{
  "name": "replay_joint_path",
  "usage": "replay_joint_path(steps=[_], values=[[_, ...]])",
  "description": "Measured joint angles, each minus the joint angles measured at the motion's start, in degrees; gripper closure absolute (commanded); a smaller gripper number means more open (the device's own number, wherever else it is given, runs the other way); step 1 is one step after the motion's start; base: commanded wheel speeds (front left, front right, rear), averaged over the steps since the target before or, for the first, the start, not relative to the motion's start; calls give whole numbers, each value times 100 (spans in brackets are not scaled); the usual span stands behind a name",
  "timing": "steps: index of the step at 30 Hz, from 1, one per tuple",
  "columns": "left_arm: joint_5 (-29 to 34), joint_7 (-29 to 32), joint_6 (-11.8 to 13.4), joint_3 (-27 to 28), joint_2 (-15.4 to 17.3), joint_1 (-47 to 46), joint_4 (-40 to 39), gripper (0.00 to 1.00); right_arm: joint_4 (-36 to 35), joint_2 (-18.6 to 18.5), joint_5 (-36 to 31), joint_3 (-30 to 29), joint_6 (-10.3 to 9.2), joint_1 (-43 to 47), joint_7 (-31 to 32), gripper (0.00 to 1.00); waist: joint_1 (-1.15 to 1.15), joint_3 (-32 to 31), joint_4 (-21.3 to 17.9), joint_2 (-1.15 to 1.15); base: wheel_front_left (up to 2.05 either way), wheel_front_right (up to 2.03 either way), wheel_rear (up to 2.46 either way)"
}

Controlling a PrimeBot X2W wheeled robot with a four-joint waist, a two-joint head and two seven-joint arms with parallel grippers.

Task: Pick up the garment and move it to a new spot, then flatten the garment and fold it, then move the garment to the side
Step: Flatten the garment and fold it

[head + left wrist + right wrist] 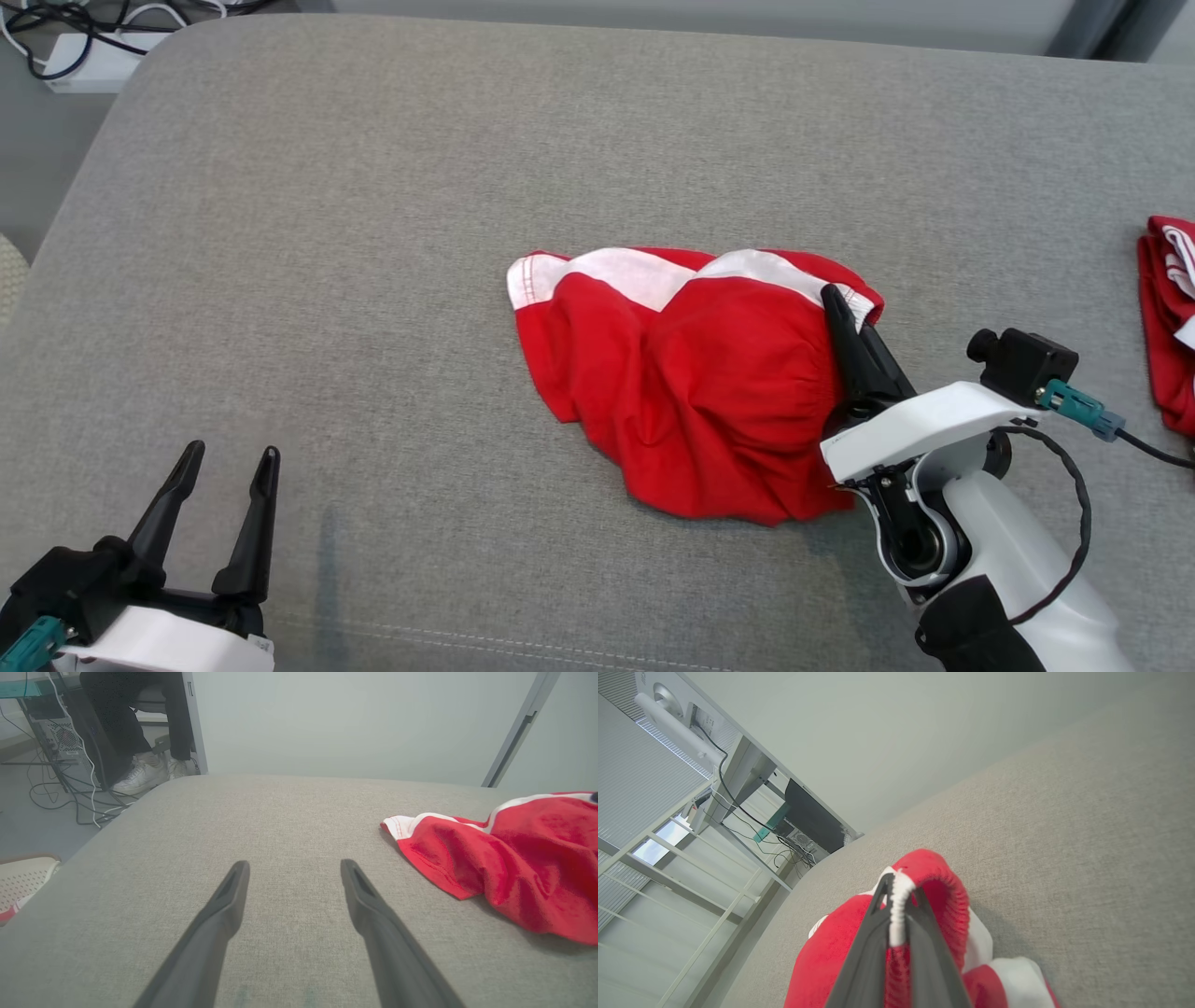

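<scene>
The garment [691, 373] is a crumpled pair of red shorts with white side stripes, lying mid-right on the grey cushioned surface [373, 233]. My right gripper [840, 308] is shut on its gathered waistband at the right edge. In the right wrist view the two fingers pinch the red and white elastic hem [901, 905], closed right up against it. My left gripper [229, 462] stands open at the lower left, well clear of the cloth. In the left wrist view its spread fingers [224, 905] hover over bare fabric, with the garment [514, 858] off to the right.
Another red and white garment [1172, 317] lies at the right edge of the surface. A power strip and cables [84, 47] sit on the floor beyond the far left corner. A person's legs and white shoes [140, 772] show past the far edge.
</scene>
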Motion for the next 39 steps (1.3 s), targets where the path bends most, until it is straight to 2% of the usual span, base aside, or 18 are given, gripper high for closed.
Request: replay_joint_path(steps=[5, 11, 16, 25, 30, 39], values=[[-86, 0, 0, -227, 86, -49, -71, 0, -194, -3, -20, 115, 0, 79, 0, 100, 0, 2, -184, 0, 0, 0, 0], [-408, 0, 0, -954, 397, -593, -86, 0, -285, 1, -160, 421, 0, 455, 0, 100, 0, 27, -490, 0, 0, 0, 0], [-689, 0, -1, -1601, 664, -1046, 91, 0, -271, 9, -444, 297, 0, 749, 0, 100, 0, 61, -778, 0, 0, 0, 0], [-1629, 36, 0, -2848, 1155, -2046, 859, 0, 8, 18, -1136, 54, 0, 1001, 0, 100, 0, 186, -1210, 0, 0, 0, 0], [-2190, 588, 0, -3771, 1395, -3070, 1444, 0, -140, 24, -1226, 118, 0, 1072, 0, 100, 0, 380, -1428, 0, 0, 0, 0], [-2454, 711, -1, -4448, 1458, -3928, 1942, 0, -379, 25, -1180, 475, 0, 1011, 0, 100, 0, 632, -1679, 0, 0, 0, 0]])
